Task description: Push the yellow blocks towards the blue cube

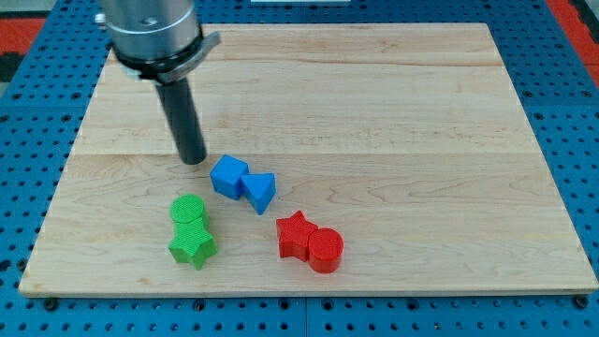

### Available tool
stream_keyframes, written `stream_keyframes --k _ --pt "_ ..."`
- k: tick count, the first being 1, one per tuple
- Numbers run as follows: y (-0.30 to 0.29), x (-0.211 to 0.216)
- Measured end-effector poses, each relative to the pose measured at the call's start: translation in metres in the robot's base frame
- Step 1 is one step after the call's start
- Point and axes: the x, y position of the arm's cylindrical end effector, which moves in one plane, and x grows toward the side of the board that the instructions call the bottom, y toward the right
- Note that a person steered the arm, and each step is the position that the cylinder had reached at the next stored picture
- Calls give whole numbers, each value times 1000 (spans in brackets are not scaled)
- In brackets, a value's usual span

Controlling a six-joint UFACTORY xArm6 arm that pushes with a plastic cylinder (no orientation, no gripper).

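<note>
Taking the blue cube (228, 176) on the table (393, 112) as landmark: green cylinder (189, 210) and green star (193, 245) lie lower-left, my tip (192, 160) (a bare rod, no fingers) just upper-left, blue triangle (259, 191) touching its right, red star (295, 234) and red cylinder (325, 250) lower-right; no yellow blocks show.
</note>
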Motion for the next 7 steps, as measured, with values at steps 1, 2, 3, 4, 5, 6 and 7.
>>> stream_keyframes --k 1,2,3,4,5,6,7 --pt "-1 18" --pt "53 18" --pt "86 18" --pt "57 -42" --pt "53 -129" --pt "33 -214" --pt "-13 -265"
